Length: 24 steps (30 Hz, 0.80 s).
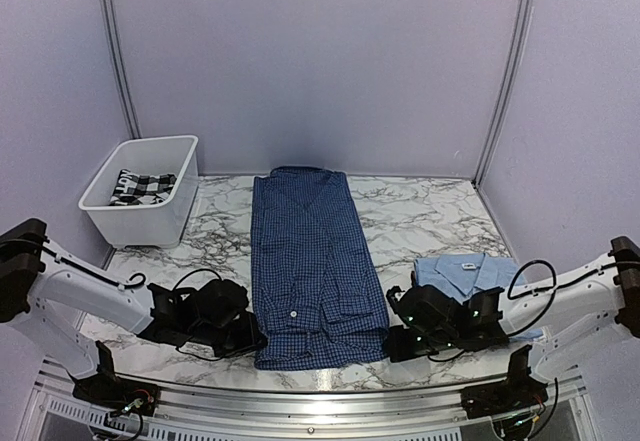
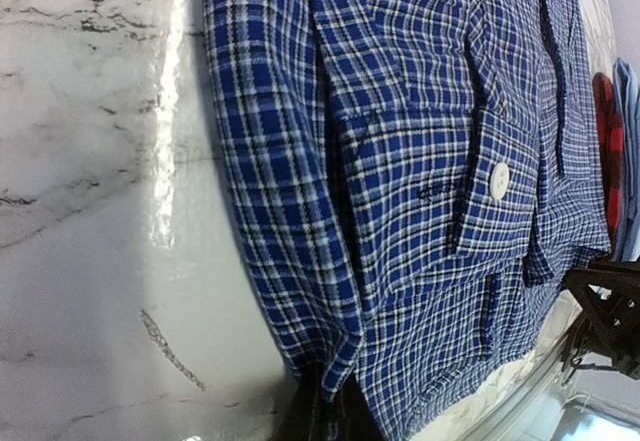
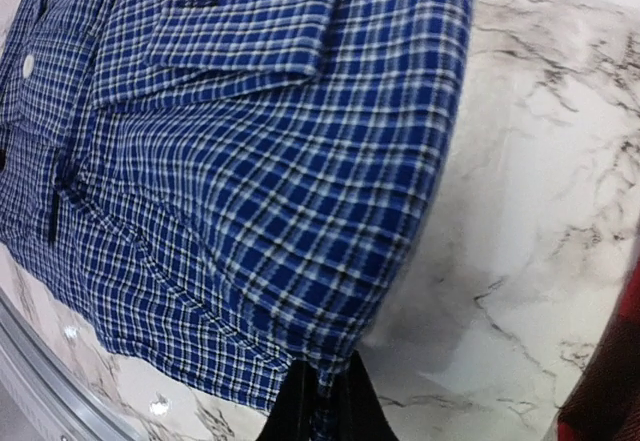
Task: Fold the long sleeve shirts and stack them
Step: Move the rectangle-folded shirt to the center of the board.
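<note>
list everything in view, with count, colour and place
dark blue check shirt: 1, blue and white check, middle of table
light blue shirt: 1, light blue, folded, near right
bin: 1, white, far left
cloth in bin: 1, black and white check, inside
red cloth: 1, red check, edge only, beside light blue shirt
table: 1, white marble, grey veins
left gripper: 1, black, shut on check shirt's near left corner
right gripper: 1, black, shut on its near right corner
</note>
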Each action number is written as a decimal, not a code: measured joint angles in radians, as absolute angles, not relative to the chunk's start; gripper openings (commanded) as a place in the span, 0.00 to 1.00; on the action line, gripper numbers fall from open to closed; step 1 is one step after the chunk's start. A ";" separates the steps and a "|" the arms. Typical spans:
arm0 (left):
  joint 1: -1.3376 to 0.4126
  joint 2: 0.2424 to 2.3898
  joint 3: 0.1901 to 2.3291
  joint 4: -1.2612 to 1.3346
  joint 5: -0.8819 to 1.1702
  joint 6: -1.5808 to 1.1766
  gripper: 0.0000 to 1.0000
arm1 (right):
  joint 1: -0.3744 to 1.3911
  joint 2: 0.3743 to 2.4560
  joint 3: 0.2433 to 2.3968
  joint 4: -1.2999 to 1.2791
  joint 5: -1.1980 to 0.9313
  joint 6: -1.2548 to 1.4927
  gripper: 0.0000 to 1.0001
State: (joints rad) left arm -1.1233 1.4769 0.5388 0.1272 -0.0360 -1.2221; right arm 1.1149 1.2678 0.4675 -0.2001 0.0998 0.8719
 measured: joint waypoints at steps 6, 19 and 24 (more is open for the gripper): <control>-1.137 1.423 0.504 0.086 -0.044 -1.249 0.08 | 1.244 1.272 0.469 -0.196 0.113 0.942 0.05; -1.142 1.278 0.541 -0.127 -0.038 -1.184 0.50 | 1.358 1.208 0.551 -0.318 0.133 1.012 0.60; -1.053 1.247 0.595 -0.166 -0.036 -1.113 0.59 | 1.233 1.171 0.577 -0.320 0.131 0.962 0.64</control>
State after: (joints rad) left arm -1.0527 1.2469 0.5949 -0.1658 -0.0364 -1.1126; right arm 1.2327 1.1713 0.5770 -0.3202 0.1307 0.9619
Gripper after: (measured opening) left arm 0.551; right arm 0.631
